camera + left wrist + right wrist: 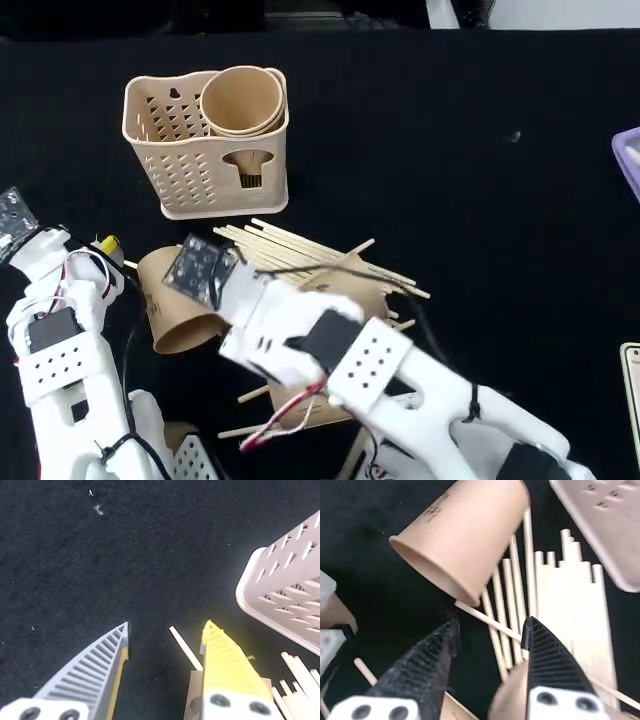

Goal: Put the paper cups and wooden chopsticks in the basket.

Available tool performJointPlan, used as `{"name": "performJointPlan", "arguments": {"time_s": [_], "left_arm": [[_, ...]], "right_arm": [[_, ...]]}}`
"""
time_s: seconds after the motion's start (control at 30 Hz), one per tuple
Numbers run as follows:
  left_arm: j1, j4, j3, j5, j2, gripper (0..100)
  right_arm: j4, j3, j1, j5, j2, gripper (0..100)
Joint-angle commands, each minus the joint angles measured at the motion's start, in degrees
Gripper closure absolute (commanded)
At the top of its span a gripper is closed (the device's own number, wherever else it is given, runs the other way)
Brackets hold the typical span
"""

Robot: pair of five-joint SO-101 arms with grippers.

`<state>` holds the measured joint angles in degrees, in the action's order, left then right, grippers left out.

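Note:
The beige slotted basket (190,185) stands at the back left with stacked paper cups (243,100) inside. In front of it lies a pile of wooden chopsticks (320,258). A paper cup (172,310) lies on its side beside the pile. My right gripper (490,630) is open above the table, with that cup (465,540) ahead of it and chopsticks (560,600) under its fingers. At the left, my left gripper (167,630) is open over bare cloth, with one chopstick (185,647) end between its fingers and the basket (285,595) close beside it.
More tan cups (345,290) lie partly hidden under the right arm (340,360). The left arm (60,340) stands at the table's front left. A purple thing (628,160) shows at the right edge. The black cloth on the right is bare.

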<state>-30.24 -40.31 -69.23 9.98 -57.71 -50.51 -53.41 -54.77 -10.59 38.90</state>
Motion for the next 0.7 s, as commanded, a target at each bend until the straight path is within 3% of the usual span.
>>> {"name": "performJointPlan", "arguments": {"time_s": [0.0,0.13,0.53,0.67], "left_arm": [[-0.66,1.05,1.63,0.62,-1.14,76],[-0.66,1.05,1.63,0.62,-1.14,76],[-0.66,1.05,1.63,0.62,-1.14,76],[-0.66,1.05,1.63,0.62,-1.14,76]], "right_arm": [[5.71,-1.19,-2.37,1.58,0.04,78.3],[7.21,-1.1,-3.96,1.58,-1.45,78.3],[26.46,-2.86,-3.52,1.41,-17.89,78.7],[26.9,-2.68,-0.53,1.49,-18.86,90.1]]}}
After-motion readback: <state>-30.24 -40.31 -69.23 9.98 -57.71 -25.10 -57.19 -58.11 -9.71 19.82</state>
